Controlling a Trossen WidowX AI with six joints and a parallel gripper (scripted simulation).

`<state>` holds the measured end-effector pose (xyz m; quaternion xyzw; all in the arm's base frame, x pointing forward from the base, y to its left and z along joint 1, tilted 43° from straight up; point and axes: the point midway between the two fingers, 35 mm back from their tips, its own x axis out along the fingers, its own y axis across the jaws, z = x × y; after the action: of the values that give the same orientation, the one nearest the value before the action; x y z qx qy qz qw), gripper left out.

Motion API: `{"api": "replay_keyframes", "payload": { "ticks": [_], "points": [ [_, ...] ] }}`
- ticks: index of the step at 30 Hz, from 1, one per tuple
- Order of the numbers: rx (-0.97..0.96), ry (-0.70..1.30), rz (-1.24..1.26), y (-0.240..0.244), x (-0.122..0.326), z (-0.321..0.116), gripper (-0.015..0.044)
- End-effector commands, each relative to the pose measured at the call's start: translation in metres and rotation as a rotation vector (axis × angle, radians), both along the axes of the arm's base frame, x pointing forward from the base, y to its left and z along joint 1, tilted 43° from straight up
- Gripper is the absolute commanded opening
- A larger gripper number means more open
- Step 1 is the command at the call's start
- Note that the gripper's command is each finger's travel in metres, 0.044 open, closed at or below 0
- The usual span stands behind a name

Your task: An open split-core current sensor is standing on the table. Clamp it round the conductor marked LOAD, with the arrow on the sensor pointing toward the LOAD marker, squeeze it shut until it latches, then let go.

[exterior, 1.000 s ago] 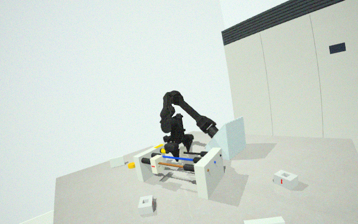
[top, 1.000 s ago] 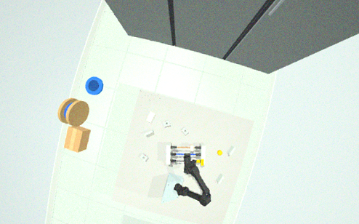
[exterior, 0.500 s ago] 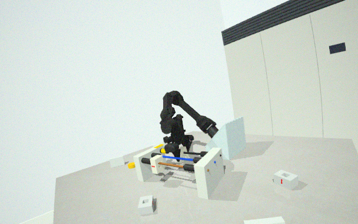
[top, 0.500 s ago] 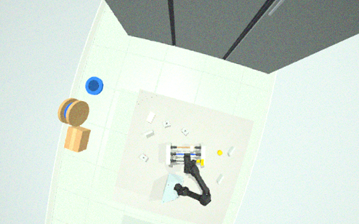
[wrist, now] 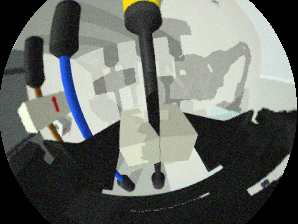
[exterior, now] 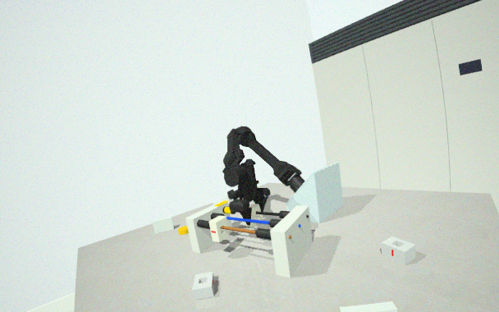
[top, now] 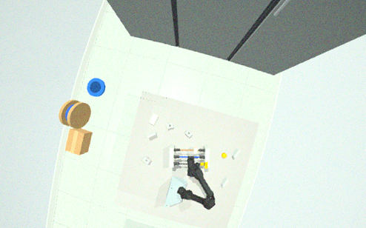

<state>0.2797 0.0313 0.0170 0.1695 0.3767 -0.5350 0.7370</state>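
The current sensor [wrist: 177,139] shows in the wrist view as two pale halves, one on each side of the black LOAD conductor [wrist: 149,65] [exterior: 268,213], with a narrow seam between them. My gripper [wrist: 150,119] is shut on the sensor, one dark finger at each outer side. In the exterior view the fingers reach down at the rear conductor and mostly hide the sensor. The yellow LOAD collar [wrist: 142,6] [exterior: 226,210] is at the conductor's far end in the wrist view. The sensor's arrow is not visible, and whether the latch has caught cannot be told.
The rack's white end block [top: 171,158] [exterior: 283,246] carries a blue conductor [exterior: 248,221] [wrist: 75,100] and an orange conductor [exterior: 238,230]. Another sensor [exterior: 217,230] [wrist: 42,114] with a red arrow sits round the orange one. A pale blue wedge [top: 175,193] [exterior: 328,193] stands beside the arm.
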Motion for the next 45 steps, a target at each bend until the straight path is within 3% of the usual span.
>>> {"api": "replay_keyframes", "payload": {
  "ticks": [1, 5, 45],
  "points": [
    [0.0, -0.001, 0.0, 0.0004, -0.0002, 0.0004, 0.009],
    [0.0, -0.001, 0.0, 0.0004, -0.0002, 0.0004, 0.0],
    [0.0, -0.001, 0.0, 0.0004, -0.0002, 0.0004, 0.0]
  ]
}}
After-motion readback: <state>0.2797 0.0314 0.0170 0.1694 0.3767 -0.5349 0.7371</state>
